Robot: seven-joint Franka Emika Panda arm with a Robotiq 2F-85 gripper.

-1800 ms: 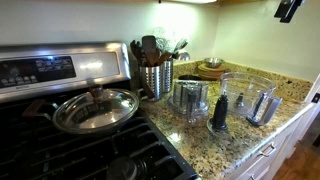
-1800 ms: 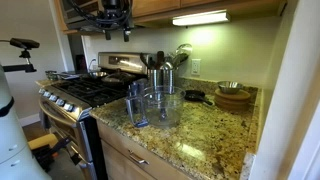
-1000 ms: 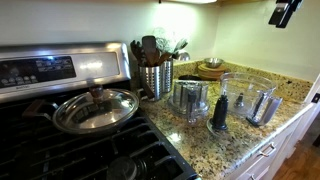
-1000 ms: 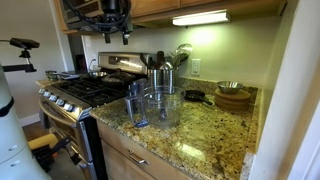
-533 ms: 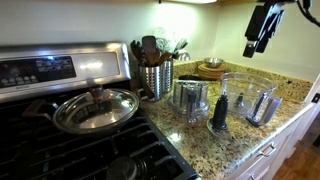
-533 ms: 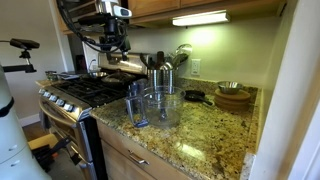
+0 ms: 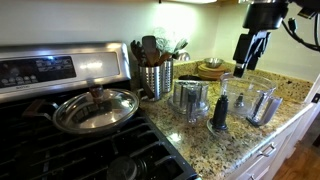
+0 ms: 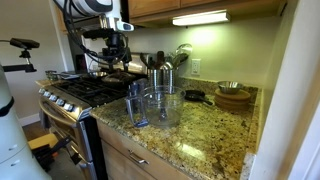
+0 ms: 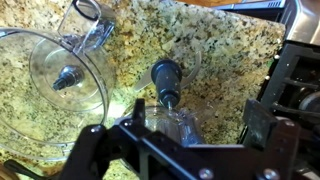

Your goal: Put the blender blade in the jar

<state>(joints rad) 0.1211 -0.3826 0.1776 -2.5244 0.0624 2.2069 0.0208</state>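
The blender blade [image 7: 219, 112] is a dark upright piece standing on the granite counter, just in front of the clear jar [image 7: 250, 96]. In the wrist view the blade [image 9: 165, 79] stands right of the jar [image 9: 62, 78], whose handle points to the top of the picture. My gripper [image 7: 245, 50] hangs high above the jar and blade, open and empty. It also shows above the stove in an exterior view [image 8: 115, 45]. In the wrist view my gripper [image 9: 175, 132] has its fingers wide apart and the blade lies just beyond the gap.
A grey ribbed container [image 7: 190, 97] stands next to the blade. A steel utensil holder [image 7: 155, 76] is behind it. A lidded pan [image 7: 95, 109] sits on the stove [image 7: 60, 140]. Round wooden boards with a steel bowl on top are at the back of the counter.
My arm has come down from the upper edge of the view toward the jar and blade. Nothing on the counter has moved.
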